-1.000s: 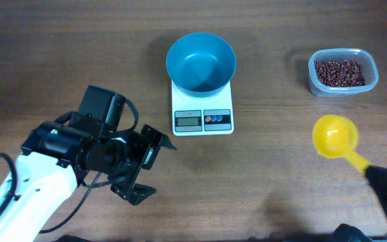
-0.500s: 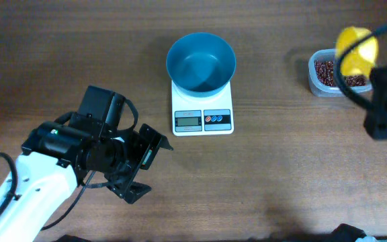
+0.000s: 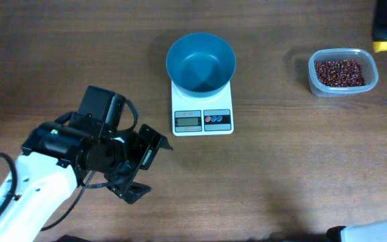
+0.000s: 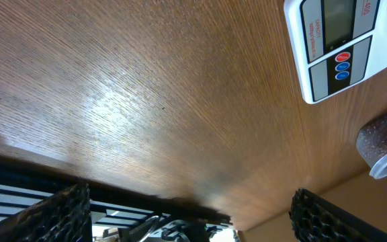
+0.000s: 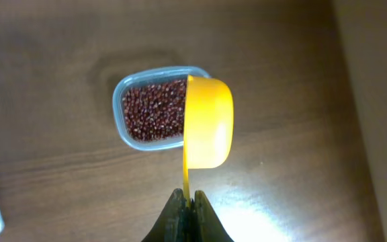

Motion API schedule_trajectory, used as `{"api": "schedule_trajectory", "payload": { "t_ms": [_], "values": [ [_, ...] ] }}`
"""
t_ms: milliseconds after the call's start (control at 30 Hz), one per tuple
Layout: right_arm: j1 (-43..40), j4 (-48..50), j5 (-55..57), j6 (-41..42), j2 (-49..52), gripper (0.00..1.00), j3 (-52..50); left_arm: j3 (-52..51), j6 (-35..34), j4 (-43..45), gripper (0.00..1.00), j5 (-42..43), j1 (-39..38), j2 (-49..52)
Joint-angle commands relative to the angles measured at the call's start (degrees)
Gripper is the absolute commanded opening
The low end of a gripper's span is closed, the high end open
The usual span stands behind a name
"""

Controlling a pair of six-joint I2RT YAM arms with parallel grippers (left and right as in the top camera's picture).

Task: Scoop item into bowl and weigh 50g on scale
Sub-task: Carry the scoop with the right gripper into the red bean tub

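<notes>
While the blue bowl (image 3: pixel 200 62) sits empty on the scale (image 3: pixel 202 119) at twelve o'clock, the right gripper (image 5: pixel 188 202) clenches the yellow scoop (image 5: pixel 207 122) near the beans (image 3: pixel 341 72) at two o'clock; scooping and weighing remain.

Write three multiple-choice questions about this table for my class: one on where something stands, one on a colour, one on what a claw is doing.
1. Where does the bowl stand? A on the scale; B on a chair; C on a shelf.
2. What colour is the scoop? A green; B yellow; C white.
3. How is the right claw? A wide open; B shut on nothing; C shut on the scoop's handle.
Answers: 1 A, the overhead view shows it sitting on the scale's top. 2 B, the right wrist view shows bright yellow. 3 C, its tips pinch the thin handle.
</notes>
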Motion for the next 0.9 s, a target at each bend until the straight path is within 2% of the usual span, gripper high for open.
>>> {"api": "schedule_trajectory", "payload": {
  "t_ms": [0, 133, 267, 633, 867],
  "values": [
    [-1.1, 0.5, -4.2, -6.9, 6.5, 0.04, 0.9, 0.5, 0.9, -0.1, 0.99, -0.6, -0.2, 0.2],
    [-1.1, 2.9, -3.4, -10.7, 13.8, 0.04, 0.9, 0.5, 0.9, -0.1, 0.99, -0.6, -0.2, 0.2],
    [-1.1, 5.8, 3.0, -11.1, 18.3, 0.04, 0.9, 0.5, 0.9, -0.1, 0.99, -0.6, -0.2, 0.2],
    [-1.1, 6.7, 7.8, -13.4, 21.2, 0.04, -0.3, 0.5, 0.9, -0.1, 0.99, -0.6, -0.2, 0.2],
    [-1.1, 9.0, 13.3, -11.4, 21.2, 0.04, -6.3, 0.5, 0.9, -0.1, 0.99, -0.6, -0.2, 0.2]
  ]
}}
